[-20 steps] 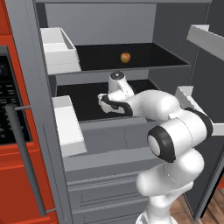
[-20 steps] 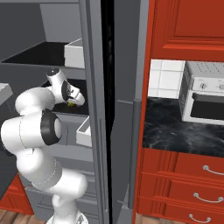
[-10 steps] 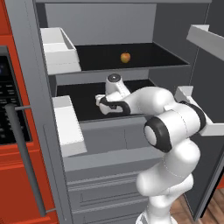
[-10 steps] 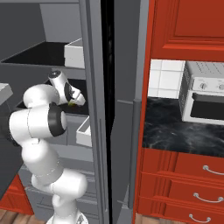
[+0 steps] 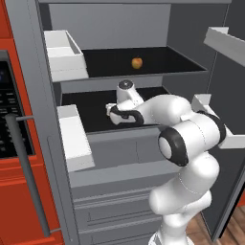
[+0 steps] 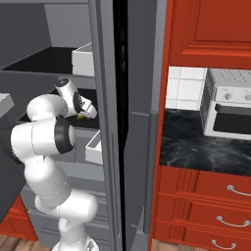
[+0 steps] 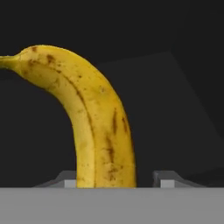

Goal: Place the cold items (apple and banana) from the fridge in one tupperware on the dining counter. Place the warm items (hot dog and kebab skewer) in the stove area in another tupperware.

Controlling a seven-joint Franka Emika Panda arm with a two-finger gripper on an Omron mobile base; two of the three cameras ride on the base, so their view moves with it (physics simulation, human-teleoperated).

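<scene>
The end effector is reached into the open fridge, low over the lower black shelf. A banana is seen between its fingertips, apparently not yet clamped; contact cannot be judged. An apple is set on the upper shelf.

Arm reaching forward, elbow bent; pincer fingertips apart.

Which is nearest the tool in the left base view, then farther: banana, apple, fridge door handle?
1. Banana, right between the tool's fingers on the lower fridge shelf.
2. Apple, on the shelf above.
3. Fridge door handle, far left, outside the fridge.
</scene>
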